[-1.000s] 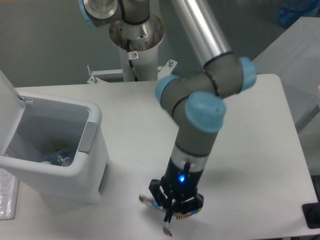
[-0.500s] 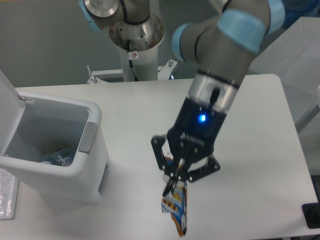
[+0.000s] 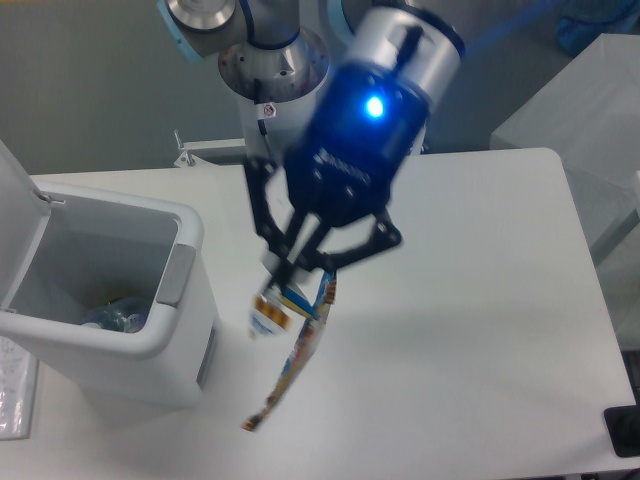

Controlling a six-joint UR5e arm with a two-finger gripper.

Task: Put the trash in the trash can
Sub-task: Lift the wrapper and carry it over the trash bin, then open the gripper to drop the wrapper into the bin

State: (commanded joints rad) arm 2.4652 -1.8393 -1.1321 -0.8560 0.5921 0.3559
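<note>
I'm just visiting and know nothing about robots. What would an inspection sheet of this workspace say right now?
Surface: white table, mostly bare where visible.
Job's things: snack wrapper dangling in the air from the end effector; trash can at left, lid open, clear bottle inside.
Clutter: a clear plastic item at the left edge, beside the trash can.
End effector: raised, shut on the wrapper, blue light lit.
Cables: a black one at the arm's base.
Surroundings: grey floor, something dark at the bottom right edge.

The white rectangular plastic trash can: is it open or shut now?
Open: the white rectangular plastic trash can shows its inside, with the lid raised at its left.
</note>
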